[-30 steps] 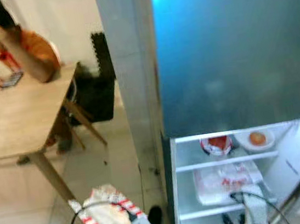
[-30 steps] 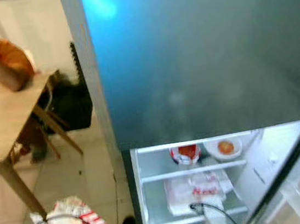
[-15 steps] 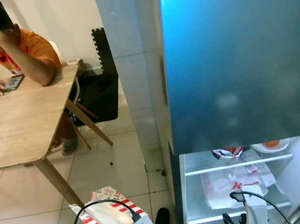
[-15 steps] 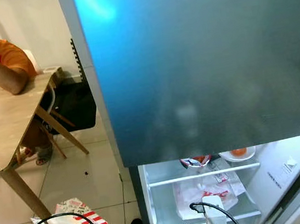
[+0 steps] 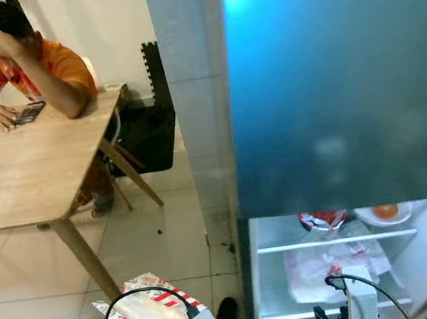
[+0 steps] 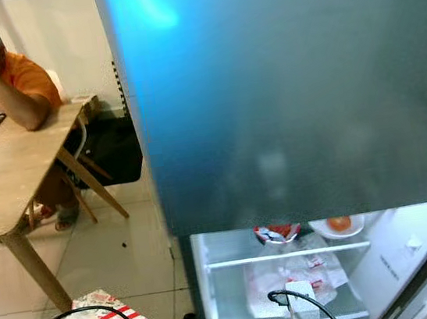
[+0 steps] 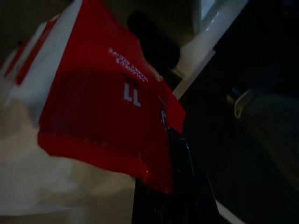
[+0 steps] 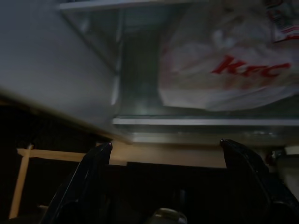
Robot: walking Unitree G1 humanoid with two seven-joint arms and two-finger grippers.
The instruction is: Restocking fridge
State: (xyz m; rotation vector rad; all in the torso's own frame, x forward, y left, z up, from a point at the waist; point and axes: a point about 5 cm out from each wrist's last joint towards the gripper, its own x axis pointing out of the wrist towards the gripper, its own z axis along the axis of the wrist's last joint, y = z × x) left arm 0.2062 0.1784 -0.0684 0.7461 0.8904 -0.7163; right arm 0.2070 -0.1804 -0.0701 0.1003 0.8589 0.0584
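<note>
In the fridge (image 5: 255,280), a KFC bag (image 8: 224,70); right gripper (image 8: 166,154) jaws wide, empty.

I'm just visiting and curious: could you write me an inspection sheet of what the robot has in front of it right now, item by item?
Surface: glass fridge shelf, lit, lower fridge compartment open.
Job's things: red-and-white striped bag held in the left pincer; white KFC bag lying on a fridge shelf.
Clutter: red bowl and white plate with something orange, on the upper shelf.
Grippers: right pincer open, low before the KFC bag's shelf.
Cables: black cable looping over the left arm.
Surroundings: person seated at a wooden table; tiled floor.
</note>
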